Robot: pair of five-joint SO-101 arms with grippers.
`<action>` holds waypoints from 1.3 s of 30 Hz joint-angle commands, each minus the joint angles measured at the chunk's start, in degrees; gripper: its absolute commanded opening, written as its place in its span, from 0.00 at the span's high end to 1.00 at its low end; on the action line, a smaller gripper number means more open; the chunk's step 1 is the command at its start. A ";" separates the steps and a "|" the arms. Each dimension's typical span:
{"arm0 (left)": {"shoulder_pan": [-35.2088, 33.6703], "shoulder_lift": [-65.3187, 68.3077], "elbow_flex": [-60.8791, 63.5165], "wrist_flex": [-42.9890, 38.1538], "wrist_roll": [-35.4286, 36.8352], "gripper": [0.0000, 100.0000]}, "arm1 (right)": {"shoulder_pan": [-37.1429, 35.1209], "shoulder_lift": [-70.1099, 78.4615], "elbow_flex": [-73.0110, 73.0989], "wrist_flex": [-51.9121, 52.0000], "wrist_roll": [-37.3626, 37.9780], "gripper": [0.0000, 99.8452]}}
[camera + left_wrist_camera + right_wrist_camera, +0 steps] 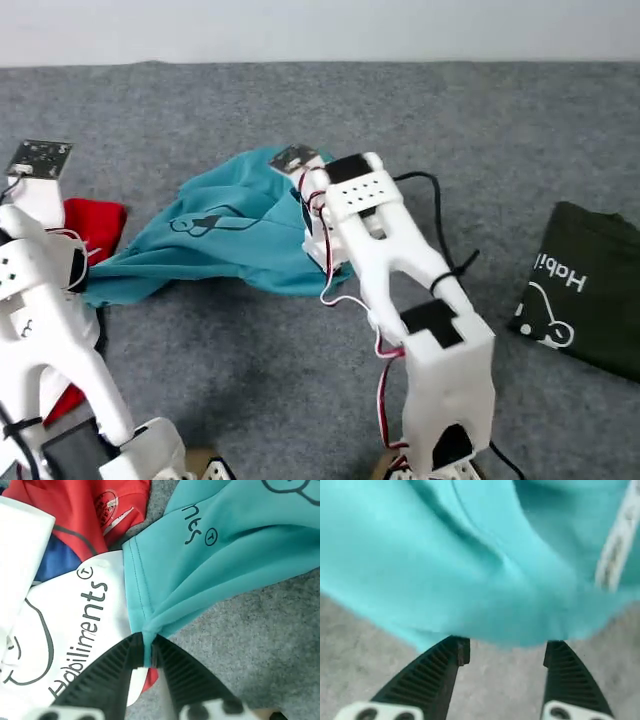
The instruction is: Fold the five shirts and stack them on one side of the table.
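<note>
A teal shirt (230, 230) lies crumpled and partly spread on the grey table between the two arms. My left gripper (145, 650) is shut on a bunched corner of the teal shirt (225, 565), at its left end in the high view. My right gripper (506, 652) is open at the teal shirt's (470, 565) right edge, with the cloth just past its fingertips and nothing between them. A folded dark green shirt (585, 290) lies at the far right. Under the left arm lie a red shirt (95, 225) and a white printed shirt (75, 625).
A bit of blue cloth (55, 562) shows between the red shirt (95, 510) and the white one. The grey felt table top (250, 380) is bare in front of the teal shirt and toward the back. The right arm (380, 250) rises over the shirt's right edge.
</note>
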 commanded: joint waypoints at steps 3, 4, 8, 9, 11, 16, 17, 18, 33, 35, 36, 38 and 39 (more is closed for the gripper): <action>0.09 -2.20 -1.71 -0.97 -0.26 1.00 | 0.57 6.64 -7.47 -10.24 4.22 0.76; 0.09 -2.20 -1.71 -0.88 -0.26 1.00 | 0.75 8.31 -10.55 -11.56 4.22 0.76; 0.09 -2.55 -1.71 -0.79 -0.26 1.00 | 1.01 15.34 -26.11 -13.49 4.22 0.76; 0.09 -2.55 -1.71 -0.79 -0.26 1.00 | 1.10 17.01 -30.33 -13.14 4.22 0.76; 0.09 -2.55 -1.71 -0.26 -0.26 1.00 | 1.10 19.82 -38.07 -11.21 4.22 0.76; 0.09 -2.55 -1.71 0.35 -0.26 1.00 | 0.92 24.66 -53.80 1.63 4.22 0.76; 0.09 -2.64 -1.71 0.35 -0.26 1.00 | 1.01 25.19 -56.53 4.70 4.22 0.76; 0.09 -2.64 -1.71 0.35 -0.26 1.00 | 1.10 25.45 -59.16 7.69 4.22 0.76; 0.09 -2.64 -1.89 0.26 -0.26 1.00 | -0.92 10.77 -41.23 19.74 4.04 0.76; 0.09 -2.64 -1.89 0.26 -0.26 1.00 | -1.89 6.20 -33.58 19.65 4.04 0.76; 0.09 -2.64 -1.89 0.26 -0.26 1.00 | -2.42 4.26 -30.42 19.65 4.04 0.76; 0.09 -2.64 -1.89 0.26 -0.26 1.00 | -3.30 1.54 -25.05 19.38 4.13 0.76; 0.09 -2.64 -1.89 0.09 -0.26 1.00 | -4.18 1.19 -23.74 19.38 4.22 0.76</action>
